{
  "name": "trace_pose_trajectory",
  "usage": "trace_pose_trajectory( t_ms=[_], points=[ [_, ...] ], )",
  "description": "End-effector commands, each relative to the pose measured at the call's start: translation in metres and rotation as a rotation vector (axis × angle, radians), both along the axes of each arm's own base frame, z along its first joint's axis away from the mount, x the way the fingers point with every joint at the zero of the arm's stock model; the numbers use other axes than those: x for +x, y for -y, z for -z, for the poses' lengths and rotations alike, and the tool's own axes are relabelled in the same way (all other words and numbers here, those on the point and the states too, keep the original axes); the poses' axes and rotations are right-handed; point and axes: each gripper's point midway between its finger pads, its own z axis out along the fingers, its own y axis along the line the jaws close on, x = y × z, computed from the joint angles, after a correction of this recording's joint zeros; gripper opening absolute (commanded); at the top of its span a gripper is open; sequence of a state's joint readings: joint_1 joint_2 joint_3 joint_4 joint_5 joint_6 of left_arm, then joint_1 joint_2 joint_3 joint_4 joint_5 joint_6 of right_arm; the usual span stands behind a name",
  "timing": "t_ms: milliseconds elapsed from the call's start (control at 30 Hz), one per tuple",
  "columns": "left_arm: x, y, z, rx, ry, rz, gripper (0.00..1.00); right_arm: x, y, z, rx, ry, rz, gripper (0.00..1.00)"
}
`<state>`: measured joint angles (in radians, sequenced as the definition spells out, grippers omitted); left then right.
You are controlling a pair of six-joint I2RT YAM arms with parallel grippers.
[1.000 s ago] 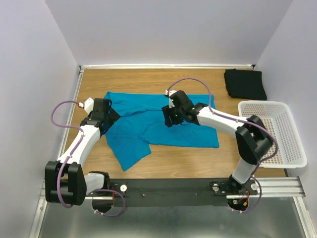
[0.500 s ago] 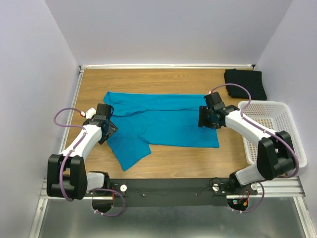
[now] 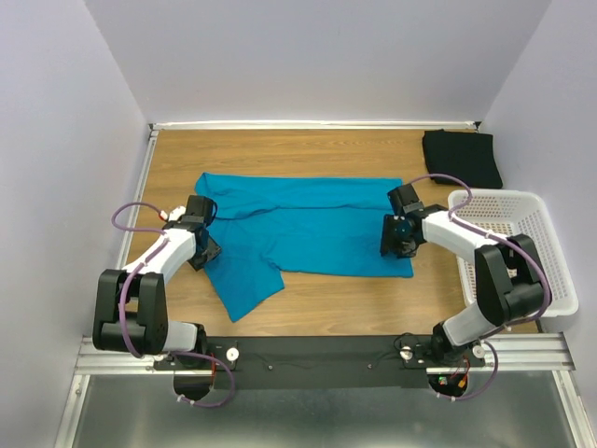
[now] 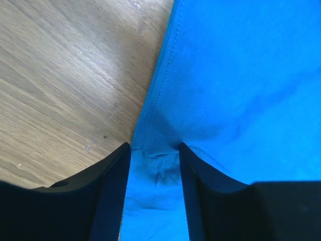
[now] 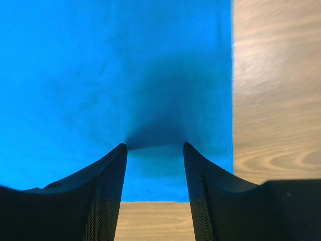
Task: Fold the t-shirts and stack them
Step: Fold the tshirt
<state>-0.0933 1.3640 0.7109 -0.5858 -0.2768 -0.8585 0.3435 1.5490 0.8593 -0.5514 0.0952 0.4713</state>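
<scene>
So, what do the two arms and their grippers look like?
Both arms have white links with black joints: the left arm and the right arm. A purple cable loops along each. The left gripper and right gripper have black tapered fingers; the right ones show a fine mesh texture.

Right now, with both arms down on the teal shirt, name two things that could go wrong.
1. The left fingers straddle only the hem of the teal shirt; a thin pinch may slip.
2. The right fingers sit open on flat cloth near its corner and may close on nothing.
</scene>
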Motion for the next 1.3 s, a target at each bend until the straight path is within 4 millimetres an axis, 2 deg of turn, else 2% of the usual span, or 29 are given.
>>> trace_pose_trajectory(
  t_ms=[0, 33, 233, 333, 467, 533, 600, 633, 667, 700, 767, 800, 833, 867, 933, 967, 1000, 1067, 1100, 1167, 1233, 1267],
  points=[
    [-0.004, 0.003, 0.003, -0.018, -0.023, 0.035, 0.47, -0.015, 0.020, 0.021, -0.004, -0.079, 0.077, 0.57],
    [-0.005, 0.004, 0.005, -0.019, -0.037, 0.042, 0.43, -0.020, 0.026, 0.025, -0.008, -0.094, 0.106, 0.57],
    [-0.017, 0.021, 0.018, -0.101, -0.125, 0.138, 0.42, -0.029, 0.065, 0.026, -0.016, -0.136, 0.276, 0.59],
    [-0.019, 0.027, 0.013, -0.137, -0.129, 0.158, 0.42, -0.028, 0.083, 0.020, -0.038, -0.143, 0.323, 0.60],
    [-0.029, 0.042, 0.004, -0.216, -0.123, 0.186, 0.44, -0.017, 0.100, 0.002, -0.122, -0.089, 0.325, 0.60],
    [-0.032, 0.044, -0.007, -0.220, -0.101, 0.188, 0.50, 0.009, 0.091, -0.022, -0.103, 0.019, 0.274, 0.60],
    [-0.018, 0.040, -0.028, -0.191, -0.040, 0.188, 0.57, 0.030, 0.057, -0.042, -0.061, 0.101, 0.152, 0.60],
    [-0.010, 0.039, -0.042, -0.178, 0.003, 0.192, 0.65, 0.051, 0.038, -0.060, -0.045, 0.165, 0.075, 0.60],
    [0.006, 0.038, -0.062, -0.165, 0.067, 0.197, 0.69, 0.056, 0.004, -0.069, -0.023, 0.200, -0.042, 0.60],
    [0.015, 0.038, -0.071, -0.164, 0.097, 0.199, 0.76, 0.076, -0.019, -0.083, -0.013, 0.262, -0.119, 0.60],
    [0.037, 0.040, -0.095, -0.165, 0.187, 0.196, 0.79, 0.088, -0.056, -0.093, 0.026, 0.313, -0.238, 0.59],
    [0.045, 0.041, -0.100, -0.170, 0.224, 0.186, 0.79, 0.086, -0.089, -0.097, 0.073, 0.334, -0.341, 0.59],
    [0.059, 0.042, -0.108, -0.170, 0.289, 0.186, 0.79, 0.101, -0.114, -0.102, 0.092, 0.384, -0.421, 0.59],
    [0.066, 0.042, -0.112, -0.168, 0.312, 0.180, 0.79, 0.095, -0.147, -0.103, 0.142, 0.390, -0.519, 0.58],
    [0.080, 0.042, -0.108, -0.159, 0.321, 0.182, 0.80, 0.101, -0.181, -0.104, 0.170, 0.421, -0.630, 0.56],
    [0.086, 0.045, -0.107, -0.166, 0.323, 0.199, 0.80, 0.099, -0.207, -0.095, 0.195, 0.413, -0.696, 0.52],
    [0.094, 0.047, -0.100, -0.170, 0.317, 0.213, 0.80, 0.103, -0.221, -0.094, 0.200, 0.435, -0.739, 0.50],
    [0.101, 0.049, -0.095, -0.168, 0.314, 0.224, 0.80, 0.103, -0.242, -0.087, 0.219, 0.436, -0.788, 0.46],
    [0.105, 0.049, -0.093, -0.162, 0.314, 0.233, 0.80, 0.100, -0.261, -0.080, 0.250, 0.425, -0.830, 0.43],
    [0.112, 0.046, -0.088, -0.142, 0.321, 0.231, 0.80, 0.098, -0.284, -0.077, 0.294, 0.449, -0.881, 0.41],
    [0.117, 0.045, -0.080, -0.129, 0.315, 0.242, 0.80, 0.101, -0.301, -0.068, 0.312, 0.455, -0.914, 0.39],
    [0.119, 0.044, -0.078, -0.121, 0.313, 0.241, 0.80, 0.096, -0.311, -0.067, 0.337, 0.449, -0.941, 0.37]
  ],
)
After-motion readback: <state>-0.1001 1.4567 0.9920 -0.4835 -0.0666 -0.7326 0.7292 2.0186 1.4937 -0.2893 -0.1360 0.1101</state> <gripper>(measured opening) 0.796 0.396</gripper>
